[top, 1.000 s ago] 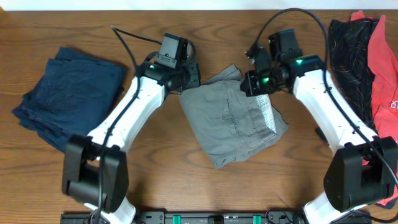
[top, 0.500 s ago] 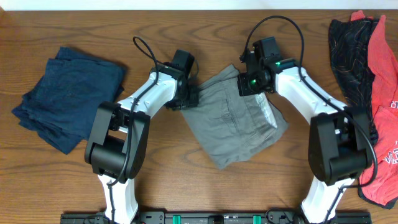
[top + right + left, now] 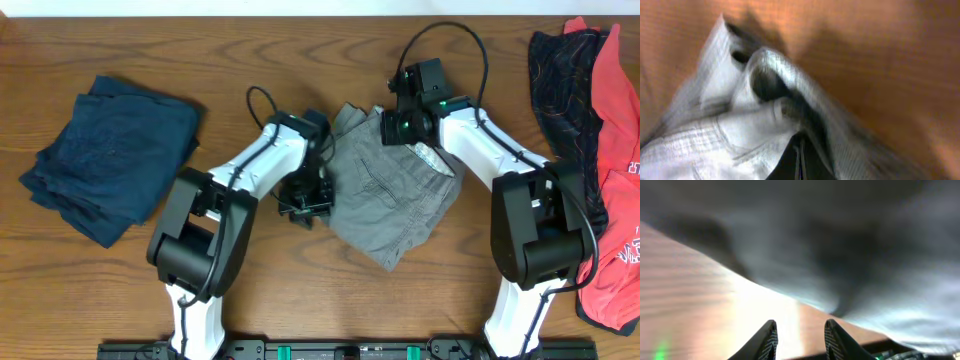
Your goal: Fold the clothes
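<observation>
Grey-taupe shorts (image 3: pixel 395 200): right gripper (image 3: pixel 799 150) clamped on their upper edge; left gripper (image 3: pixel 800 336) apart alongside.

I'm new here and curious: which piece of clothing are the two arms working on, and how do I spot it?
Look at the middle of the wooden table, between the two arms. The grey shorts lie there in a rumpled heap. They are the only grey piece: the navy garment sits far left, the black-patterned garment and red garment far right.

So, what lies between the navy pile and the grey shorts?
In the overhead view, only bare table and the left arm, with the left gripper beside the shorts.
</observation>
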